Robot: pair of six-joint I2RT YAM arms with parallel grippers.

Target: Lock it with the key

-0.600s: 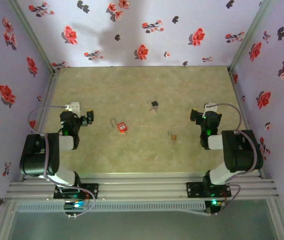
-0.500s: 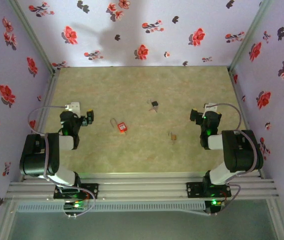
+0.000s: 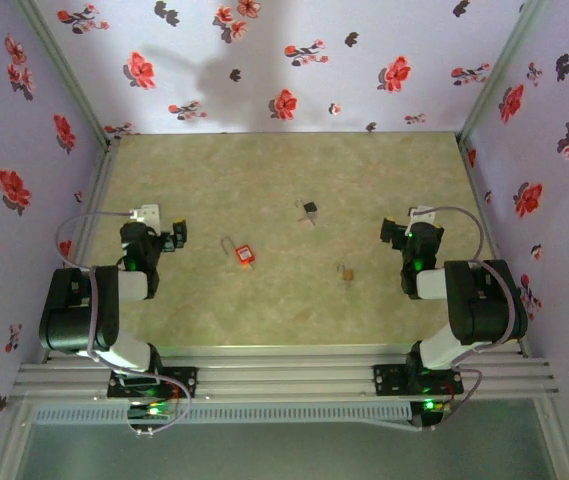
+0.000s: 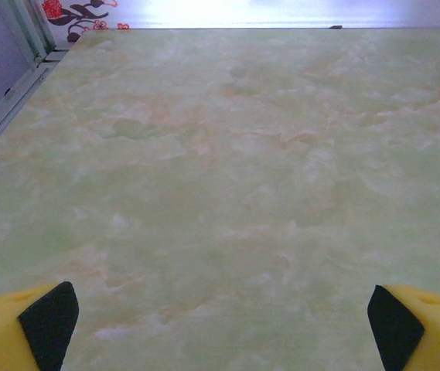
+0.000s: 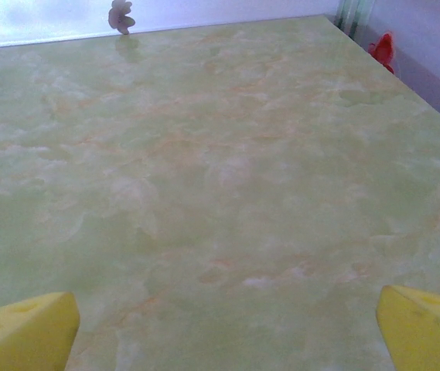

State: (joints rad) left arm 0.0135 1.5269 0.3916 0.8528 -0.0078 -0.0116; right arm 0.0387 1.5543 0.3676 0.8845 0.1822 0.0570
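The key, tiny with a black head, lies on the marbled table past the middle. A red padlock with a silver shackle lies left of centre. My left gripper sits left of the padlock, apart from it. In the left wrist view my left gripper stands open, its yellow fingertips wide over bare table. My right gripper rests at the right, well clear of the key. The right wrist view has my right gripper open too, yellow fingertips far apart with nothing between.
A small brass-coloured padlock lies right of centre, near the right arm. Flowered walls close in the table at the back and both sides. A metal rail runs along the near edge by the arm bases.
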